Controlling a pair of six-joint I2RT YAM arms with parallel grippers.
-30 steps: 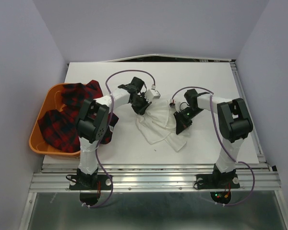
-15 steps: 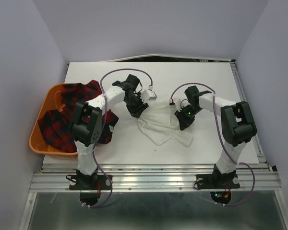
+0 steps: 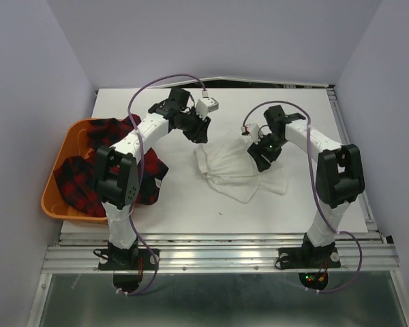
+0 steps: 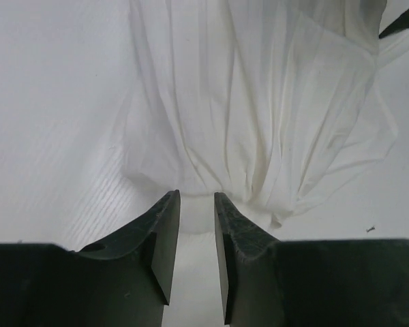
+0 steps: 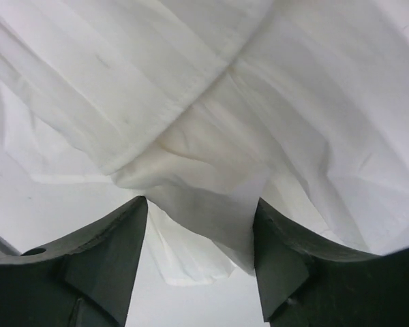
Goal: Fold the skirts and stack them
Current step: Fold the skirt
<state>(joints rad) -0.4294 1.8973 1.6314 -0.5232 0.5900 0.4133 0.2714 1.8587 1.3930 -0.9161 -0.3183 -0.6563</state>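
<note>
A thin white skirt (image 3: 235,174) lies spread and creased in the middle of the table. My left gripper (image 3: 200,135) hovers over its far left corner, jaws a little apart. In the left wrist view the gripper (image 4: 197,197) shows a clear gap, with the skirt's (image 4: 259,102) gathered edge lying just under the tips. My right gripper (image 3: 261,162) stands at the skirt's right side. In the right wrist view it (image 5: 201,201) is wide open above crossed folds of the skirt (image 5: 225,102), gripping nothing. Red-and-black plaid skirts (image 3: 88,177) fill the basket at left.
The orange plastic basket (image 3: 52,187) sits at the table's left edge, with plaid cloth (image 3: 153,170) hanging over its right rim onto the table (image 3: 191,211). Walls close in the left, right and far sides.
Both grippers have moved toward the far side of the table and their jaws have come apart, letting go of the white skirt. The skirt now lies flatter and wider.
</note>
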